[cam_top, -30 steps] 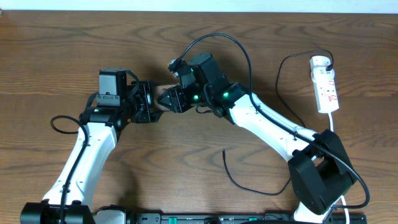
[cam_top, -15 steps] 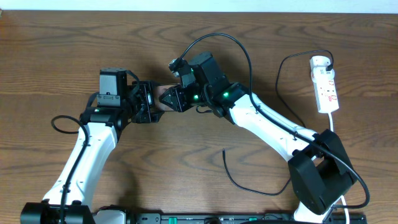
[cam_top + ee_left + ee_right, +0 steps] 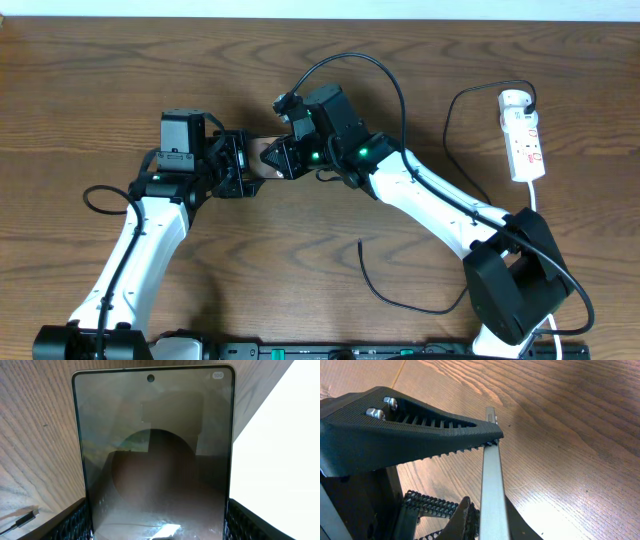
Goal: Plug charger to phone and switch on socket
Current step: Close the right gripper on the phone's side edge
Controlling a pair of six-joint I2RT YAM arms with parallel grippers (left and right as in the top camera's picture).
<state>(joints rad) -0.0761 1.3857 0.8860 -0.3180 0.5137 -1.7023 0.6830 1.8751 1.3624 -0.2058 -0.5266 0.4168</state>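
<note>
The phone [image 3: 259, 156] is lifted between both grippers. In the left wrist view its dark glossy face [image 3: 155, 460] with a large round mark fills the frame. My left gripper [image 3: 238, 165] is shut on its two long edges, and its jaws show at the bottom corners. In the right wrist view the phone shows edge-on [image 3: 494, 485], and my right gripper [image 3: 281, 158] is pinched on it. The charger cable [image 3: 375, 290] lies loose on the table with its tip [image 3: 361, 243] free. A connector tip [image 3: 24, 520] also shows in the left wrist view. The charger's plug [image 3: 529, 98] sits in the white socket strip [image 3: 525, 140] at the far right.
The socket strip's white cord [image 3: 537, 200] runs down past the right arm's base [image 3: 515, 285]. A thick black robot cable [image 3: 350, 62] arcs over the right wrist. A small black cable loop [image 3: 95, 200] hangs beside the left arm.
The right gripper has closed further around the phone. The left arm and the charger cable have not visibly moved.
</note>
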